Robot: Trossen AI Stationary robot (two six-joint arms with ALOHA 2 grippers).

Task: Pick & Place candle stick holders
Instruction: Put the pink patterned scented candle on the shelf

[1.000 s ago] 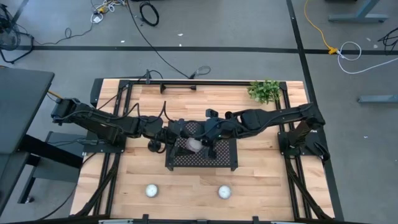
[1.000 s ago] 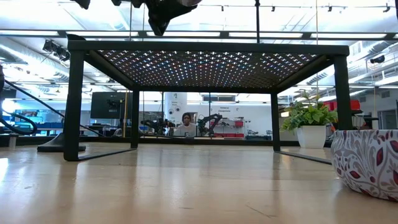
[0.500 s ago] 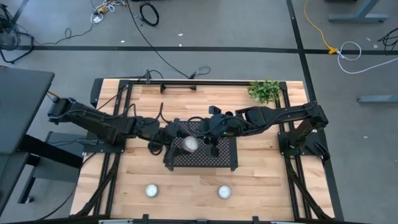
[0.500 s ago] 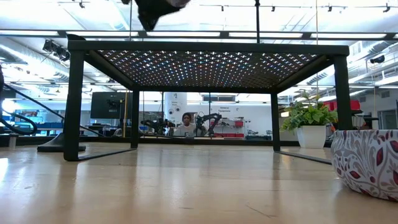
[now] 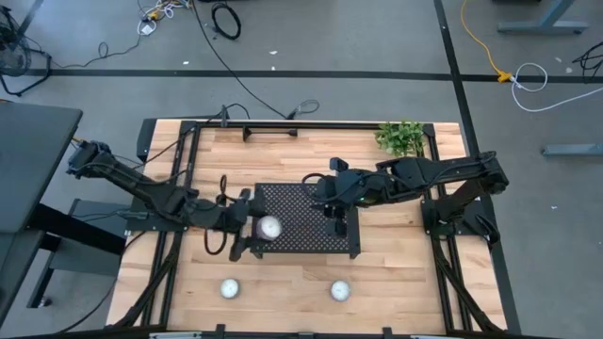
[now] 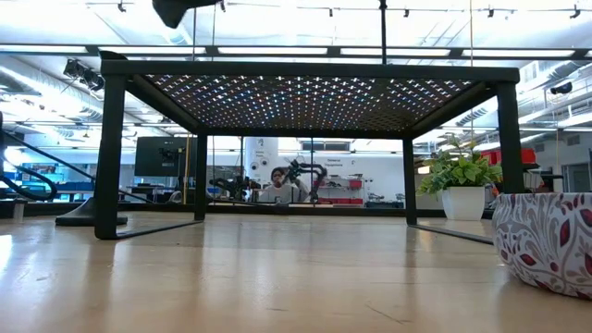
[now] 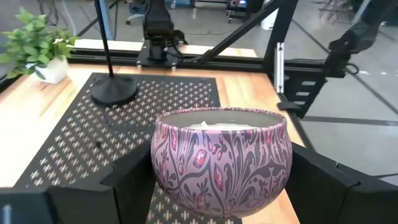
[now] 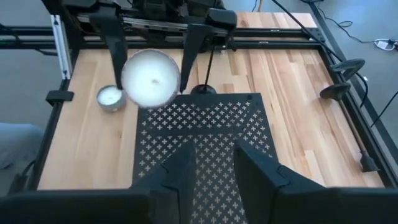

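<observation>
a wooden table with bare wood open in front of a black perforated tray that stands raised on four legs at its middle. a potted plant sits well behind the tray's right rear corner. two small white candles rest well apart near the table's front edge.

the left gripper hangs over the tray's left front edge, clenched around a round tin candle patterned in purple leaves, one finger on each side. the right gripper hovers over the tray's right side, fingers parted with nothing between them.

one candle stick holder stands upright on the tray's top near the right arm: a thin black stem on a flat round base, its top out of view. a second holder, equally thin and black, stands on the wood just beside the tray's left edge, close to the left gripper.
</observation>
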